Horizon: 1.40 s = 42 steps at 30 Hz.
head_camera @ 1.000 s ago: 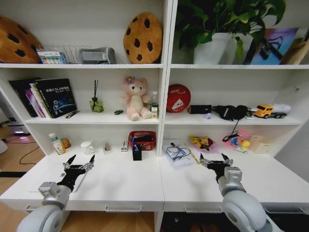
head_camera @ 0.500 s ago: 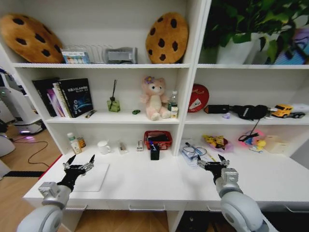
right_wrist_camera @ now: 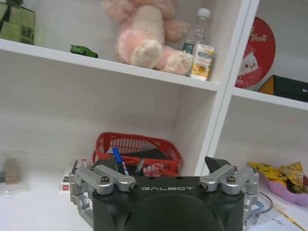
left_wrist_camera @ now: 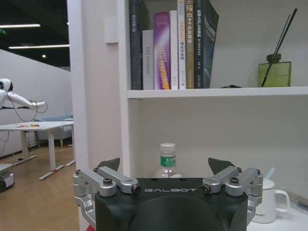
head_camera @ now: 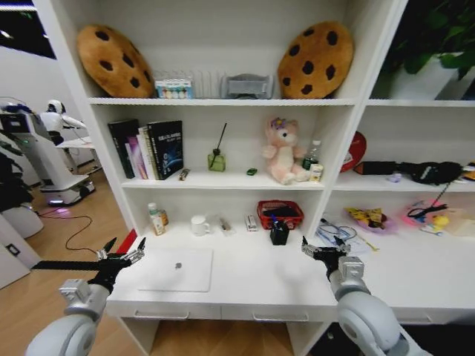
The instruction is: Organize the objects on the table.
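Above the near left corner of the table (head_camera: 245, 285), my left gripper (head_camera: 121, 251) is hovering with its jaws spread wide, pinching nothing and touching nothing. Its fingers are pointing toward the far shelves, and in the left wrist view the same gripper (left_wrist_camera: 168, 166) is facing a row of books (left_wrist_camera: 173, 45) on a shelf and a bottle (left_wrist_camera: 167, 161) below them.

Over on the right, my right gripper (head_camera: 322, 248) is also hanging above the table with its jaws held apart and nothing between them. In the right wrist view it (right_wrist_camera: 161, 166) is looking at the red basket (right_wrist_camera: 137, 151) and, one shelf up, the pink teddy bear (right_wrist_camera: 144, 33) with the green toy car (right_wrist_camera: 83, 50) beside it.

Just right of my left gripper the silver laptop (head_camera: 177, 268) is lying flat and closed on the table, its long axis running left to right, its near edge close to the table's front. The toy car is sitting on the middle shelf, left of the teddy bear, with its length running along the shelf. Pens (right_wrist_camera: 118, 161) are standing tilted at the red basket.

Both my arms are reaching forward from low at the near edge, forearms raised slightly, wrists level, well apart from each other.
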Motion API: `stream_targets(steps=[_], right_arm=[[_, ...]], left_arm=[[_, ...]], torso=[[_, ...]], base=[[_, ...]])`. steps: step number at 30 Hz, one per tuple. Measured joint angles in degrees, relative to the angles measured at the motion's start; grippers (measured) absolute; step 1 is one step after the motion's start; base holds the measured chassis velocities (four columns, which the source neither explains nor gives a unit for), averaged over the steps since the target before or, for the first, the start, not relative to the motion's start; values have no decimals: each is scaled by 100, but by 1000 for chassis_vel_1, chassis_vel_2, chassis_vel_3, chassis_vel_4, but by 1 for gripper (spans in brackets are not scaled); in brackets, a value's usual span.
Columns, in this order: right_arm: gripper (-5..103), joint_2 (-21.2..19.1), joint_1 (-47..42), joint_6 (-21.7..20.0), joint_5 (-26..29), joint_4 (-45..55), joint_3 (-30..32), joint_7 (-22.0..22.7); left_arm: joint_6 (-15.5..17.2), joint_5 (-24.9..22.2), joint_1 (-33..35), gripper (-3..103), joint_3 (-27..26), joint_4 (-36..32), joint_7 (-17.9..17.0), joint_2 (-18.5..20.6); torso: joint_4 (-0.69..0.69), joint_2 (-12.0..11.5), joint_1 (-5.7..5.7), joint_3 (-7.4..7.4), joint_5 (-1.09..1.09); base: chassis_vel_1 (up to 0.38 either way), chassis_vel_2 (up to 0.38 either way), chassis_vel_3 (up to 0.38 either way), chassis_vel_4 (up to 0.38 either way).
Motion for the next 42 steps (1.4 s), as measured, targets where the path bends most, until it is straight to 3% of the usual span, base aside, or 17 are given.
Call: stream_targets(steps=[3, 6, 8, 16, 29, 37, 42], right_arm=[[100, -5, 13, 36, 12, -37, 3, -40], [100, 11, 15, 71, 12, -54, 0, -54], [100, 57, 14, 131, 2, -92, -23, -67], [100, 82, -21, 394, -108, -158, -1, -133], [100, 121, -74, -28, -218, -68, 24, -193], [100, 145, -99, -76, -227, -33, 24, -186], [100, 154, -106, 291, -322, -98, 20, -242]], left_arm=[[0, 0, 0, 100, -1, 0, -5, 0], [0, 0, 0, 100, -1, 0, -6, 0], [0, 0, 0, 100, 1, 0, -4, 0], [0, 0, 0, 100, 4, 0, 1, -1], [0, 0, 0, 100, 2, 0, 3, -1], [0, 0, 0, 100, 2, 0, 4, -1], [0, 0, 0, 100, 0, -1, 4, -1]], torso=[[0, 0, -1, 1, 16], [-1, 0, 0, 0, 5], [-2, -1, -1, 1, 19], [-3, -1, 0, 1, 15], [-2, 0, -1, 1, 12], [-2, -1, -1, 1, 11], [-1, 0, -1, 0, 10]], base=[[148, 153, -128, -151], [48, 49, -23, -50], [-26, -20, 27, 21], [-36, -38, 34, 27], [12, 7, -5, -3], [30, 32, -31, -28], [99, 104, -84, -81]])
